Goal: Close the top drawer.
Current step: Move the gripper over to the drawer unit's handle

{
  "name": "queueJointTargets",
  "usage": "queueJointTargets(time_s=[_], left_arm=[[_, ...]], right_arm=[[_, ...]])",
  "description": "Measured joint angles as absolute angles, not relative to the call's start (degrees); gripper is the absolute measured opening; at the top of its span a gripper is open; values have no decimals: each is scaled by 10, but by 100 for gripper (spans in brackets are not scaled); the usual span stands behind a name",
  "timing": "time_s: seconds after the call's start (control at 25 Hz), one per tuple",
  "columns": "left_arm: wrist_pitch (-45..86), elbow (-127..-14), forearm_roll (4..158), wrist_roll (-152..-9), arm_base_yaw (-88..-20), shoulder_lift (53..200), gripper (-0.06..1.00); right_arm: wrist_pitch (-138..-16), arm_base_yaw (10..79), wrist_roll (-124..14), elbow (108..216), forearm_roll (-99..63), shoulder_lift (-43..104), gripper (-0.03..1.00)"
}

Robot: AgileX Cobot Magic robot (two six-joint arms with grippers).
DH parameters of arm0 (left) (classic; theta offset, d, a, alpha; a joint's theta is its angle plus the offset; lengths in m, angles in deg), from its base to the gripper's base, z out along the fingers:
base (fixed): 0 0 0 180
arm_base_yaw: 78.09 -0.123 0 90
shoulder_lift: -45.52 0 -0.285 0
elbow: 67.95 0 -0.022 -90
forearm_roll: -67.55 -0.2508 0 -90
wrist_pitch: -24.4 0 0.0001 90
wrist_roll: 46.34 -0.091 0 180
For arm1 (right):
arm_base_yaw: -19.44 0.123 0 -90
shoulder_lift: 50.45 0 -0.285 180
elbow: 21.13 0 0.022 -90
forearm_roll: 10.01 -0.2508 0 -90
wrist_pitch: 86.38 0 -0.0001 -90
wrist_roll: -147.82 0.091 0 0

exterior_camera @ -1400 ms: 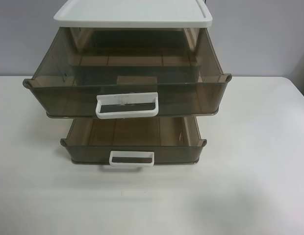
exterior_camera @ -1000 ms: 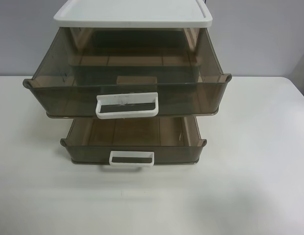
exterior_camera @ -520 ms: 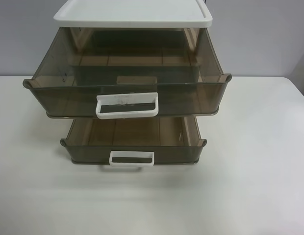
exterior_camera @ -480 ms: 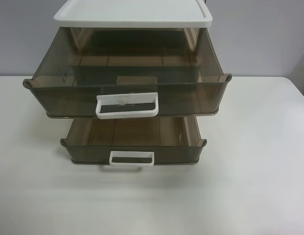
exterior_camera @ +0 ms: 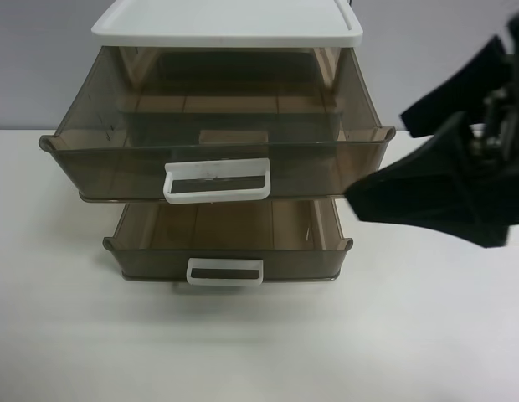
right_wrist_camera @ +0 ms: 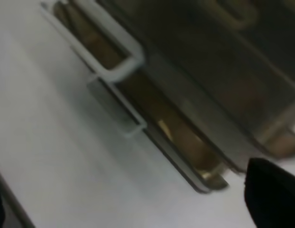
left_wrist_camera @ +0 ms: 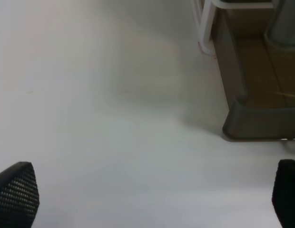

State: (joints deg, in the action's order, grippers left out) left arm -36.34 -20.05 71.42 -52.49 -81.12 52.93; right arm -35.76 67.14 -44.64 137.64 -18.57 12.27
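The top drawer (exterior_camera: 326,163) is translucent smoky-brown plastic, a wide white loop handle (exterior_camera: 216,180) centred on its tall front; it sits level, pulled well out beneath the white lid (exterior_camera: 226,25)

The table (exterior_camera: 259,352) is white and matte, and its far edge meets a grey wall (exterior_camera: 42,67). One thing stands directly on it: a drawer chest (exterior_camera: 226,21) with a white lid, set at the far edge. Bare tabletop runs out on both sides of the chest and widely in front of it. The top drawer (exterior_camera: 100,167) and the shallower drawer (exterior_camera: 226,226) below it jut forward from the chest over the table. A soft shadow (exterior_camera: 234,306) lies on the table just in front of the chest.
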Motion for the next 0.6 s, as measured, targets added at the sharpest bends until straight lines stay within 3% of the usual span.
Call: queueJointTargets(time_s=[0.32, 0.6], left_arm=[[-363, -200, 714, -525, -811, 529, 99], [-363, -200, 714, -525, -811, 529, 99]], right_arm=[[-369, 805, -446, 1458, -176, 269, 99], [-389, 860, -446, 1483, -176, 342, 99]])
